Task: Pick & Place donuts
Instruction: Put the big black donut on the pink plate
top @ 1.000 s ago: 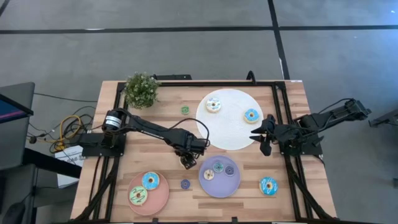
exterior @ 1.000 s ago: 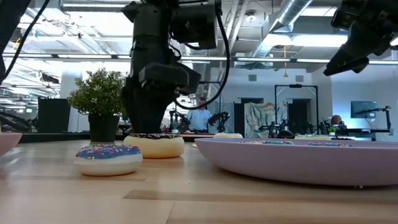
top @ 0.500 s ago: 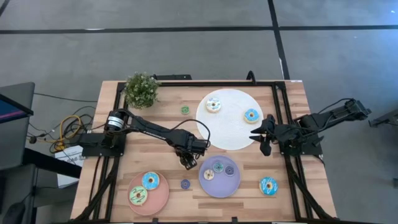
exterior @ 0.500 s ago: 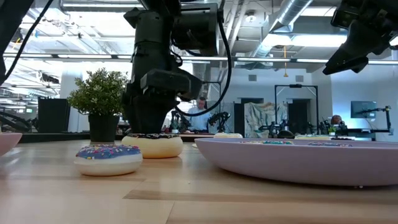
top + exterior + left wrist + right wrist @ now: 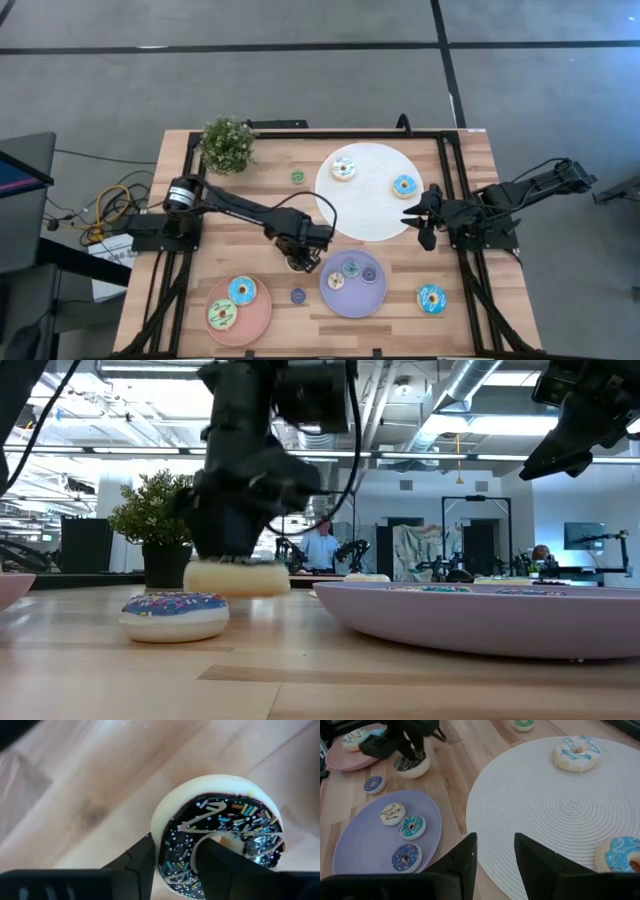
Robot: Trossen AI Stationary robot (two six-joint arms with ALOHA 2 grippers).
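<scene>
Left claw [image 5: 300, 262], just left of the purple plate [image 5: 353, 297], is clamped through the ring of a chocolate-iced donut [image 5: 220, 832], one finger [image 5: 212, 862] in its hole, holding it just clear of the tabletop [image 5: 250, 190]. Right claw [image 5: 422, 218], partly open and holding nothing, hovers right of that plate, at the white mat [image 5: 365, 210] edge.

Even, bright overhead light fills the scene; in the low view ceiling strip lamps glow behind the arms, leaving the left arm [image 5: 250, 450] a dark, motion-blurred silhouette. The lifted chocolate donut [image 5: 237, 578] smears too, and the wooden table [image 5: 300, 680] up close looks soft. Shadows from above are faint. The left wrist view seems slightly blurred, perhaps from closeness.
</scene>
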